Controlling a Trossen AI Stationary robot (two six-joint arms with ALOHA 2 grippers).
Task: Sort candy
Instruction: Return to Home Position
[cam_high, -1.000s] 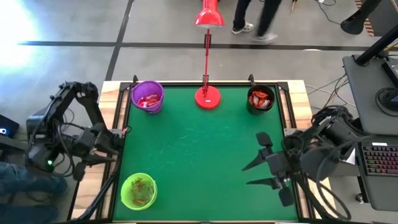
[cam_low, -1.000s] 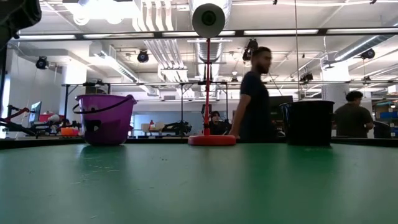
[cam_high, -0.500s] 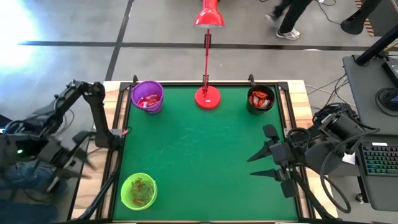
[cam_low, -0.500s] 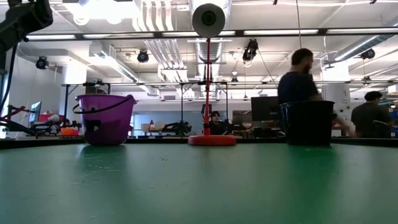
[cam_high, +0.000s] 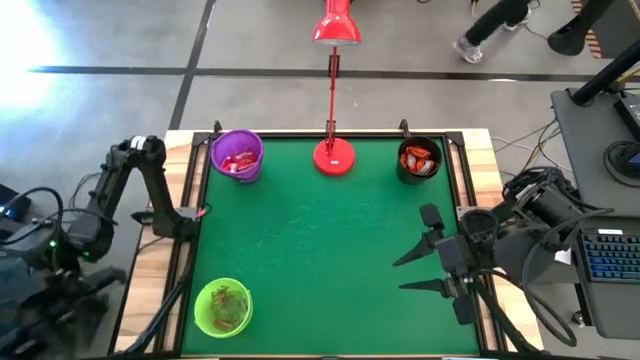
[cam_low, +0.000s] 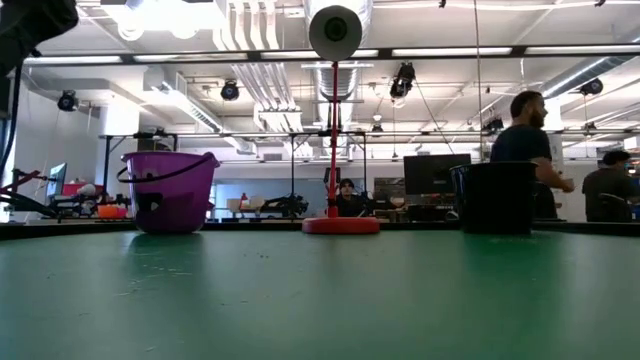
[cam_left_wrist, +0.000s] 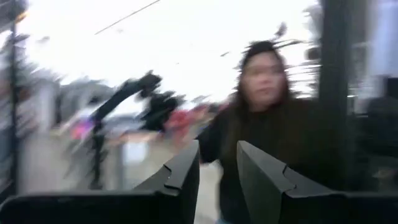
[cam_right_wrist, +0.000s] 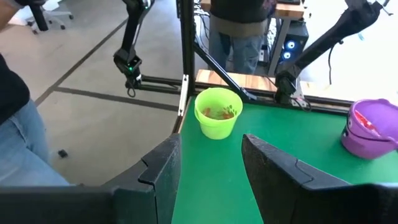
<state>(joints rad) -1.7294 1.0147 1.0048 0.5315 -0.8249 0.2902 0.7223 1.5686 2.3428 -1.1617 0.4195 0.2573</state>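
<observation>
Candy lies only inside three containers: a purple bucket at the far left, a black cup at the far right, and a green cup at the near left. My right gripper hovers over the table's right side, open and empty; its wrist view looks at the green cup and the purple bucket. My left arm is off the table beyond its left edge. My left gripper is open with nothing between its fingers and faces out into the room.
A red lamp stands with its base at the table's far middle, its head over the far edge. The green mat shows no loose sweets. A person fills the left wrist view; others move behind the table.
My left arm has swung away from the table's left edge, farther out to the left, and its gripper has turned and tipped upward toward the room. People have walked across the background beyond the far edge.
</observation>
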